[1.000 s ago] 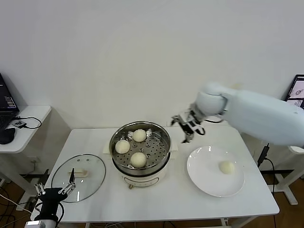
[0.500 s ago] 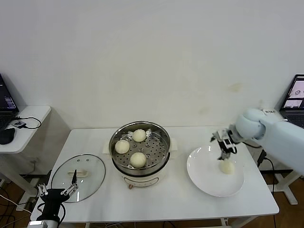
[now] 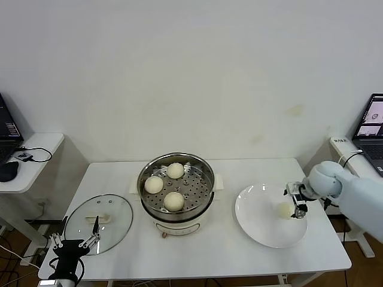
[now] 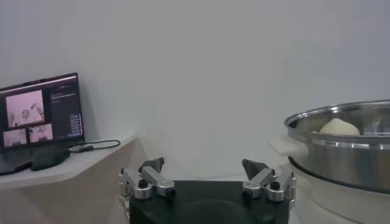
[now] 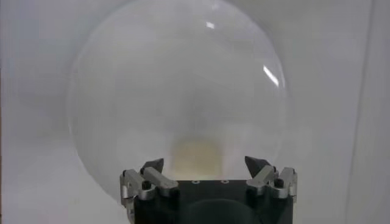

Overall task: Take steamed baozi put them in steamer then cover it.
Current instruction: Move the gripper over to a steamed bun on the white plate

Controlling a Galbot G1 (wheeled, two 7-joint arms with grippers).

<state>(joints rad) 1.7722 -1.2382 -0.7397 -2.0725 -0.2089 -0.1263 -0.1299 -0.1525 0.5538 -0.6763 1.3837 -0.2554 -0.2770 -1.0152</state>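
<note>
From beside the round stainless-steel steamer (image 3: pixel 176 186), the right gripper (image 3: pixel 297 198) has swung over the flat white round plate (image 3: pixel 263 227) and dropped, its spread fingers now flanking the last cream-white baozi (image 3: pixel 284 209).

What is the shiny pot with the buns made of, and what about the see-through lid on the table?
The steamer looks like polished stainless steel: silvery, mirror-bright wall, holes punched in its floor. The cover seems to be clear glass, since the table shows through it, with a thin metal-looking rim and a cream handle, probably plastic.
</note>
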